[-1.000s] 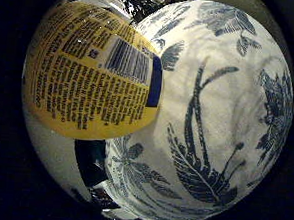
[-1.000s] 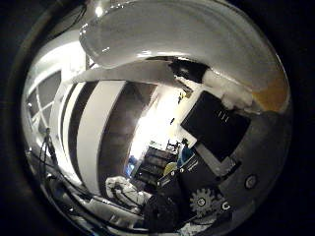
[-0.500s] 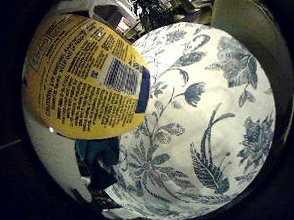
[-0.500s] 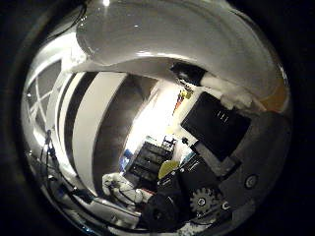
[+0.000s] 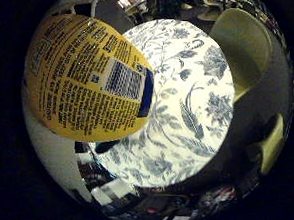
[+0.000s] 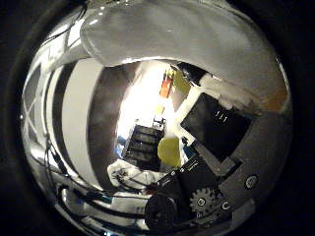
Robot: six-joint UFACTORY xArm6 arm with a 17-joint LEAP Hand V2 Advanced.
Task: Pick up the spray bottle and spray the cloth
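The spray bottle (image 5: 83, 81), white with a yellow printed label, fills much of the little finger side palm view, close against the palm. Its pale body (image 6: 172, 34) also arches across the thumb side palm view. My hand (image 6: 211, 162), black and white with a geared part, reaches up beside it, and a white finger (image 6: 224, 93) lies against the bottle. Beyond the bottle and some way off, a round table, its top white with a blue flower and leaf pattern, stands on a dark floor (image 5: 257, 116).
A pale yellow-green chair-like shape (image 5: 241, 45) stands beside the table, and another yellow-green piece (image 5: 272, 143) sits at the dark floor's edge. The thumb side palm view looks out into a room with dark shelving (image 6: 140, 145) and bright light.
The table now looks smaller and farther off, with more of its surroundings showing, so the palm has drawn away from it. The bottle keeps its place against the palm.
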